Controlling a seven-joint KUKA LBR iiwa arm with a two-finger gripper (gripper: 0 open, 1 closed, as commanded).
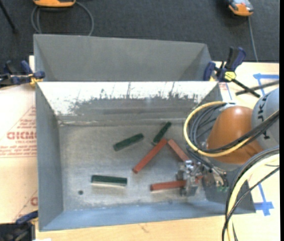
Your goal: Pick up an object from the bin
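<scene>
The grey metal bin (48, 149) holds six short bars lying flat on its scuffed floor, all well apart from the left wall. The robot arm reaches in over the bin's right edge, with an orange cover (232, 134) on its wrist and a loop of grey cables (194, 122) around it. The dark lettering on the arm's pale casing (265, 104) is too cut off to read.

The longest bar is a red-brown bar (148, 157) lying on a slant in the middle of the floor. A dark green bar (128, 141) lies just left of its upper end. A second green bar (162, 132) sits nearer the far wall and touches that upper end. A pinkish-red bar (178, 149) slants down from there towards the right wall. A third green bar (109, 180), pale along its lower side, lies alone towards the near left corner.

A short red bar (166, 186) lies level near the near right corner. The gripper (189, 178) is down at its right end. Whether the gripper is open, closed or gripping the bar cannot be told.
</scene>
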